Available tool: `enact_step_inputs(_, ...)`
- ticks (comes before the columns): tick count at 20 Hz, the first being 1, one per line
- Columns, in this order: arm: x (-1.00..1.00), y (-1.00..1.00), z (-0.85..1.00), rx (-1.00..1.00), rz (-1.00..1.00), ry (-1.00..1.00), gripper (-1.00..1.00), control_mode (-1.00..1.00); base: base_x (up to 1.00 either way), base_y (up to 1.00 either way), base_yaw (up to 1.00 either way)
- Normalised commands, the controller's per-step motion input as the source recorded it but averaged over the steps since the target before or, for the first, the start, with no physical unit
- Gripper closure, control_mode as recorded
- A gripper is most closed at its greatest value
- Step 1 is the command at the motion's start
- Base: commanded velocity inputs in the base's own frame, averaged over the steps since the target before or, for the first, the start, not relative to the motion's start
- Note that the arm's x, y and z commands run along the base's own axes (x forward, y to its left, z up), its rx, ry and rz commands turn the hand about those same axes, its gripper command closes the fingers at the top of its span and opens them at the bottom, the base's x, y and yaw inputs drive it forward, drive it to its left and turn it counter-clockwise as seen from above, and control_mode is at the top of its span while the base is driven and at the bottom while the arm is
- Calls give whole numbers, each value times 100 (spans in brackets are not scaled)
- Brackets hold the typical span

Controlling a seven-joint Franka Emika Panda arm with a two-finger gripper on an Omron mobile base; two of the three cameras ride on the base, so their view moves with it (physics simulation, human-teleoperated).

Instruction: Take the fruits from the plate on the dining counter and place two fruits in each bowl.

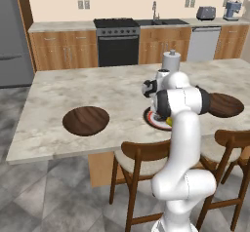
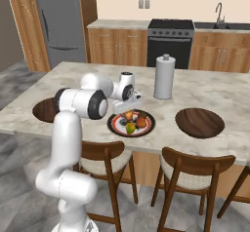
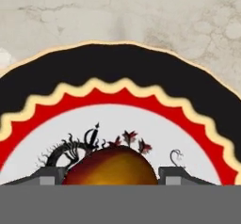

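The plate (image 2: 114, 125) with its red and black rim (image 3: 117, 63) lies near the front edge of the dining counter (image 2: 219, 89). On it are an orange fruit (image 2: 128, 115), a yellow-green one (image 2: 130, 127) and a reddish one (image 2: 141, 123). My gripper (image 2: 128, 109) reaches down onto the plate. In the hand view the gripper (image 3: 111, 176) has its two fingertips against the sides of the orange fruit (image 3: 110, 164), which still rests on the plate. One dark wooden bowl (image 1: 86, 120) sits to the left, another (image 2: 199, 122) to the right; both look empty.
A paper towel roll (image 2: 164, 77) stands upright behind the plate. Wooden chairs (image 2: 193, 165) are tucked under the counter's front edge, below the plate and the right bowl. The stove and cabinets line the far wall.
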Motion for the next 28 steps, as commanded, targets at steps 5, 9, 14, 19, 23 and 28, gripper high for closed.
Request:
enact_step_inputs(5,-34,50,38,27,-5,-1,100,-100,0,0,0)
enact_step_inputs(9,-31,66,39,22,-2,-5,100,-100,0,0,0)
enact_step_inputs(14,-27,66,32,23,-3,-7,100,-100,0,0,0)
enact_step_inputs(19,-11,77,20,4,-10,-6,100,-100,0,0,0)
enact_step_inputs(23,-15,74,27,0,-11,-2,100,-100,0,0,0)
enact_step_inputs(28,-18,72,21,-2,-15,-3,100,-100,0,0,0)
